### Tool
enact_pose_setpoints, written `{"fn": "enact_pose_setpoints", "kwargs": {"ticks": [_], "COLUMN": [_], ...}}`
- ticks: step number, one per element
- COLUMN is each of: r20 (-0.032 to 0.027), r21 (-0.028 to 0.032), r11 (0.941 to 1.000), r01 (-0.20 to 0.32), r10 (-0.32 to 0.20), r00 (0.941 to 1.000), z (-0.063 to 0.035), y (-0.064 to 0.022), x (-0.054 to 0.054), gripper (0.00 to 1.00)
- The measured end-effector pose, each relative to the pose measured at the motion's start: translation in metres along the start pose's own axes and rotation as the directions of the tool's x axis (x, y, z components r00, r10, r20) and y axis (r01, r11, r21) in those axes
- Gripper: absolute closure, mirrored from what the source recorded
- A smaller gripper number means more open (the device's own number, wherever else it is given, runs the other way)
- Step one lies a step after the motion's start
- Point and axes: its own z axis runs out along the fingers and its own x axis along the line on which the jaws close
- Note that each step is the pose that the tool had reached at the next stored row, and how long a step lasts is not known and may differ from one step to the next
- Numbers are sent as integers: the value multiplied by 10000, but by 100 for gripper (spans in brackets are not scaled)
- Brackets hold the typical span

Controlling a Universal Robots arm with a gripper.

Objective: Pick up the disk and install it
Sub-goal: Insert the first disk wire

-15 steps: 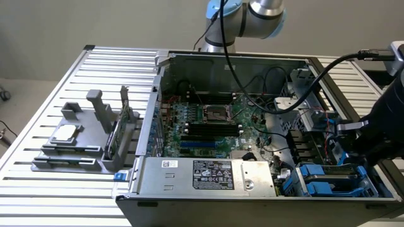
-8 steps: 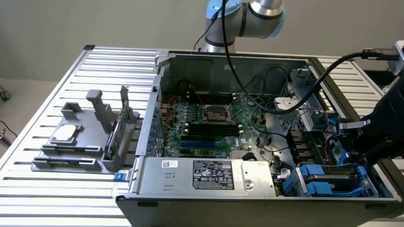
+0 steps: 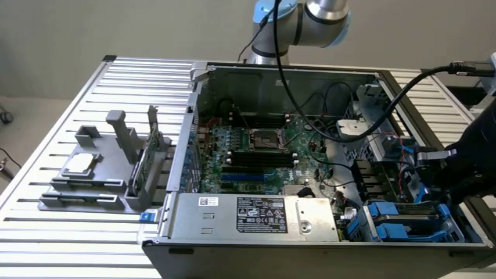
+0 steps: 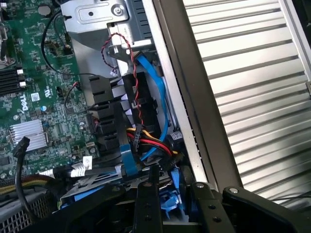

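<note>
The empty gripper (image 4: 175, 187) could snag the loose cables (image 4: 150, 138) just beyond it.

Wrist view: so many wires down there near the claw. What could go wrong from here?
The gripper sits close to the blue cable and the red, yellow and black wires; it might snag or pinch them. The case wall is also near, so a knock seems possible.
</note>
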Motion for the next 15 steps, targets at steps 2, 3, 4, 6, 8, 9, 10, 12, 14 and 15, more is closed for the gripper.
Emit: {"fn": "enact_pose_setpoints", "kwargs": {"ticks": [2,3,4,6,8,9,10,12,14,15], "r20": [25,41,58,97,137,159,178,208,227,221], "r21": [-26,-33,-40,-50,-62,-59,-43,-10,29,46], "r11": [9998,9996,9993,9982,9966,9956,9946,9924,9900,9888], "r01": [-174,-269,-369,-589,-820,-930,-1034,-1229,-1413,-1490], "r10": [174,269,369,590,821,931,1034,1229,1412,1489], "r00": [9998,9996,9993,9982,9965,9955,9945,9922,9897,9886], "z": [15,23,31,47,64,69,73,79,84,85], "y": [-8,-11,-13,-17,-22,-23,-24,-26,-27,-28], "x": [2,3,4,7,10,11,11,13,14,14], "gripper": [69,69,69,69,69,69,69,69,69,69]}}
